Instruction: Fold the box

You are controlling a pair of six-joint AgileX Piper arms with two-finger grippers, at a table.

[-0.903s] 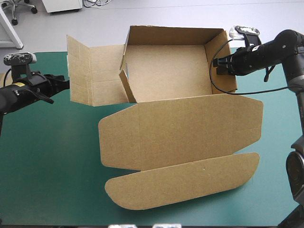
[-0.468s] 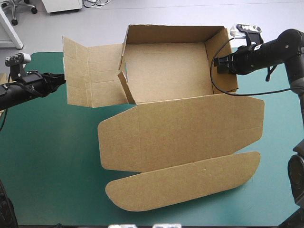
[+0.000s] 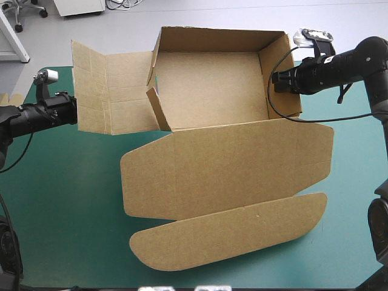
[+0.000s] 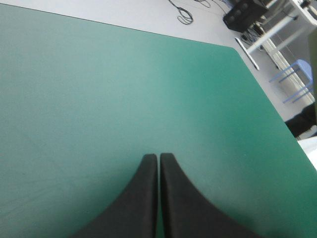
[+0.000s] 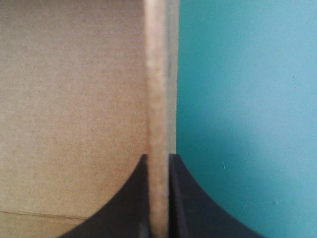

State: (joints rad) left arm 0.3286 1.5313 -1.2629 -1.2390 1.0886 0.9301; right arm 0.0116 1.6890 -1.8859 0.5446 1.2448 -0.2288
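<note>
Two end effectors of mine and one box are on the teal-green worktop (image 3: 60, 212). At the worktop's left edge there is one sliver of more brown board (image 3: 7, 99). My left end effector (image 4: 155, 155) is clenched on nothing, its two black fingers pressed together with only bare cover ahead. From above, its tip is at the outer edge of the box's left side panel (image 3: 109, 91); I cannot tell whether they touch.

The brown cardboard box (image 3: 212, 121) sits toward the far edge, an open tray. Its one left side panel is opened outward, and one small tab (image 3: 154, 109) stands tilted at the tray's near left corner. Two walls stand upright, the far one and the right one. The lid lies flat toward the near edge in two parts: one broad panel (image 3: 224, 167) and one long rounded flap (image 3: 230, 227).

My right end effector (image 5: 158, 156) is grasping the box, with the right wall's edge pinched between its two fingers.
</note>
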